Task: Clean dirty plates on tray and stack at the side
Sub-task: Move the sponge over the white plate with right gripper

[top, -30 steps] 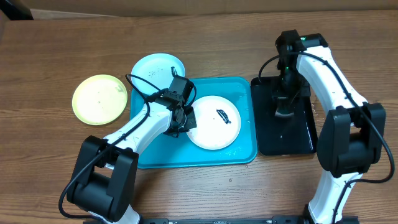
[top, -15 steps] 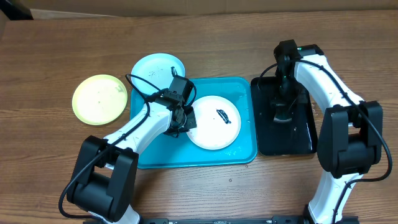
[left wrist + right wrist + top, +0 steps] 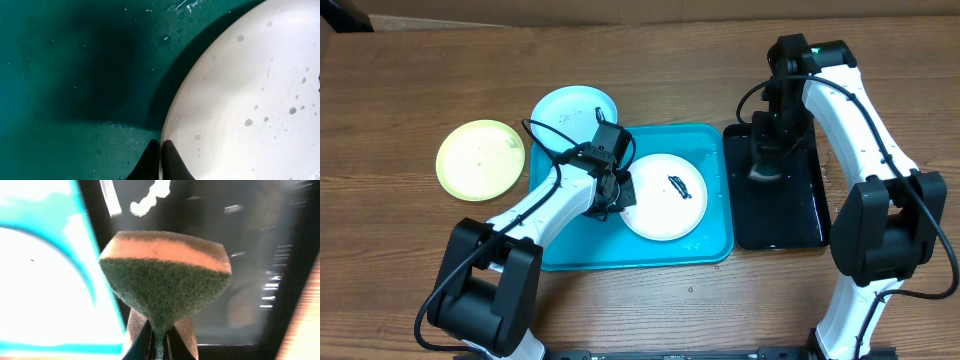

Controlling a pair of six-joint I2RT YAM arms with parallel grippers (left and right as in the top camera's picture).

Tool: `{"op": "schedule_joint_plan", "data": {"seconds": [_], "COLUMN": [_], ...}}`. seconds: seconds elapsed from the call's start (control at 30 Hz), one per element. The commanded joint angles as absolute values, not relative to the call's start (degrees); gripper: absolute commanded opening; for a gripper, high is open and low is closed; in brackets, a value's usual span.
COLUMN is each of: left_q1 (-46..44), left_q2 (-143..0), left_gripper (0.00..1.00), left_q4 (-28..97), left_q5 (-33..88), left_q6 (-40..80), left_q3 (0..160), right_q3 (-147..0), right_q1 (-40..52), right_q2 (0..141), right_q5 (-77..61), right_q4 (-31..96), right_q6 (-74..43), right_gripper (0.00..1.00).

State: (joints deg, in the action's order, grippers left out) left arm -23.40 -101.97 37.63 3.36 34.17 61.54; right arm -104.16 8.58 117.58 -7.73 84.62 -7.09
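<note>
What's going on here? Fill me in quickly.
The left tool pinches the rim of the white round plastic plate, which bears a dark smear, on the large turquoise plastic tray. The right tool grips a green-and-orange scrubbing sponge above the glossy black tray, not yet at the plate. The light blue round plate overlaps the back left corner of the turquoise tray, and the yellow-green round plate lies on the wooden table left of the tray.

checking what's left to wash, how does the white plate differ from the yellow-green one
The white plate lies in the turquoise tray; the yellow-green plate lies on the table left of it. The white plate has a dark smear; the yellow-green plate shows none from overhead. The left gripper pinches the white plate's rim; nothing touches the yellow-green plate. Both are round and lie face up.
</note>
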Motion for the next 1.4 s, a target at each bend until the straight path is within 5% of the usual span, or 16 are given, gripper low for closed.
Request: {"op": "schedule_joint_plan", "data": {"seconds": [0.0,0.33,0.77,1.37], "left_q1": [-23.64,-23.64,-23.64,-23.64], "left_q2": [-102.87,-102.85,-102.85,-102.85], "left_gripper": [0.04,0.04,0.04,0.04], "left_q4": [37.21,37.21,37.45,37.6], "left_q5": [2.37,2.37,2.39,2.42], "left_q6": [34.57,34.52,34.5,34.5], "left_q3": [61.87,61.87,61.87,61.87], "right_q3": [-105.45,-105.03,-100.47,-89.19], "right_q1": [9.23,19.92,35.38,33.65], "right_q2": [115.61,115.61,115.83,115.85], "right_q5": [-22.92,-25.28,3.95,7.92], "right_q4": [83.9,81.1,73.89,62.04], "right_q6": [-3.57,-2.52,-6.26,-8.47], "right_gripper": [0.04,0.04,0.04,0.04]}}
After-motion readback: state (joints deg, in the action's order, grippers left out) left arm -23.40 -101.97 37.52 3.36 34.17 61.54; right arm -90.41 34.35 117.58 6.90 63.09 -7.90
